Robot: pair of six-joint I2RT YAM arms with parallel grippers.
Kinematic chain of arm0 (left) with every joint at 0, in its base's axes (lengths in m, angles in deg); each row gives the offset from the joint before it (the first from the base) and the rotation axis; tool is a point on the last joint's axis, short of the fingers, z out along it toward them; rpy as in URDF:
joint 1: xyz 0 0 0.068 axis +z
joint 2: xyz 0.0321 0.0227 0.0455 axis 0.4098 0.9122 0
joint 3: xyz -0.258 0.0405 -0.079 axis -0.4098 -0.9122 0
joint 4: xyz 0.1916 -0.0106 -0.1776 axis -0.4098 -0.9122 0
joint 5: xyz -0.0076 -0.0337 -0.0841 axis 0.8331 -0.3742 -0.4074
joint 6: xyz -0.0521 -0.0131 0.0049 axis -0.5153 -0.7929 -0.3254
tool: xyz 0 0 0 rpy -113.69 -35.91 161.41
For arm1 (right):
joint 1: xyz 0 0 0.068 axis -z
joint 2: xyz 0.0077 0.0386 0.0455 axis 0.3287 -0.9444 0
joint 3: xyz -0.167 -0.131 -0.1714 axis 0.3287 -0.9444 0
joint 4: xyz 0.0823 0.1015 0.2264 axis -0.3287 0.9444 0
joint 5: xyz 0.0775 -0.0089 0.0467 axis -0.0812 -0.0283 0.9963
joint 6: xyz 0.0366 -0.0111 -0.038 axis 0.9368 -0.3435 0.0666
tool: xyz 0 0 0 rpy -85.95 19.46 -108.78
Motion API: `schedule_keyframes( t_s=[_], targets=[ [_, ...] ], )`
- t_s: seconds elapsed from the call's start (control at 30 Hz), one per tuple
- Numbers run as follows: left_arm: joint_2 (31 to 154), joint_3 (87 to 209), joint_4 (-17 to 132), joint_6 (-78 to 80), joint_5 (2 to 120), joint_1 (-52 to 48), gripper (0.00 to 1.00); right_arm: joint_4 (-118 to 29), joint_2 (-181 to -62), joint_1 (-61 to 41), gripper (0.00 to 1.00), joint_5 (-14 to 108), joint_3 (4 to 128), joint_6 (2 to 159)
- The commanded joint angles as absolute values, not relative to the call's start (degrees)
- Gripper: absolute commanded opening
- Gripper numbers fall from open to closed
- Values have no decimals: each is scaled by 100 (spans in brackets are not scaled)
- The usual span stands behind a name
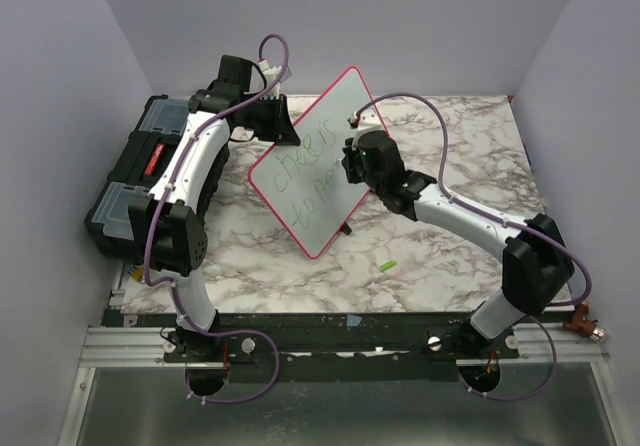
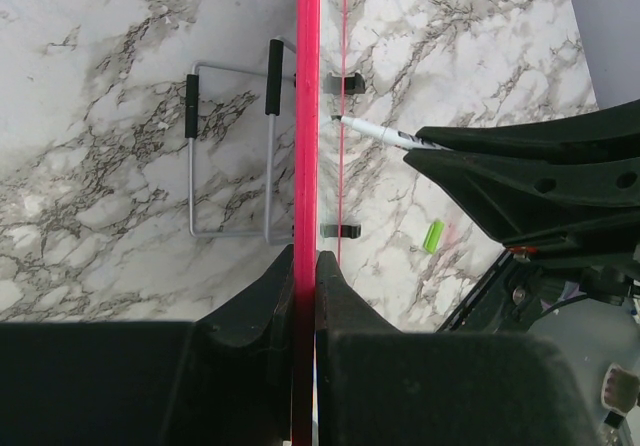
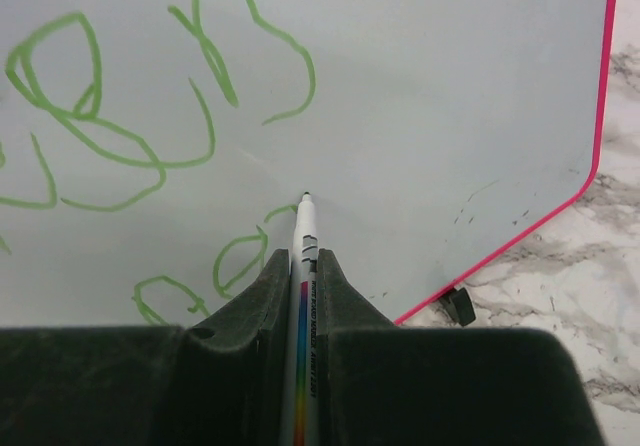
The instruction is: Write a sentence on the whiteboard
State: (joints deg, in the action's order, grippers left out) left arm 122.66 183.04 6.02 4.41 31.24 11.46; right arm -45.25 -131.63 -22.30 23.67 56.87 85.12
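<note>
The whiteboard stands tilted on the marble table, white with a red-pink rim. My left gripper is shut on its upper left edge; the left wrist view has the red rim edge-on between the jaws of the left gripper. The sentence runs in green, two lines showing; its strokes fill the right wrist view. My right gripper is shut on a white marker whose tip rests at the board's face. From the top, the right gripper is at the board's right side.
A black toolbox sits at the table's left edge, behind the left arm. A green marker cap lies on the marble in front of the board. A wire stand lies behind the board. A small black clip foot is fixed to the board's lower rim.
</note>
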Motion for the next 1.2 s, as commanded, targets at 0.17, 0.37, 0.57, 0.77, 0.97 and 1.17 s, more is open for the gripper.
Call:
schedule_keyframes(
  t_s=[0.17,0.37,0.57,0.77,0.97,1.17],
  targets=[
    [12209,18246,735,813,3309,1126,0,-4530,-13565,-2253,1,2279,6309,8336],
    [12223,18253,735,805,3309,1127,0,-4526,-13500,-2245,1,2309,6117,8427],
    [12204,18254,735,798,3298,1127,0,-4526,-13335,-2252,1,2293,5804,8507],
    [12184,18261,735,784,3304,1127,0,-4530,-13190,-2245,1,2236,5512,8566],
    [12175,18246,736,785,3296,1127,0,-4526,-13168,-2252,1,2215,5409,8592],
    [12149,18202,745,789,3304,1118,0,-4526,-13192,-2255,1,2169,5516,8583]
  ],
)
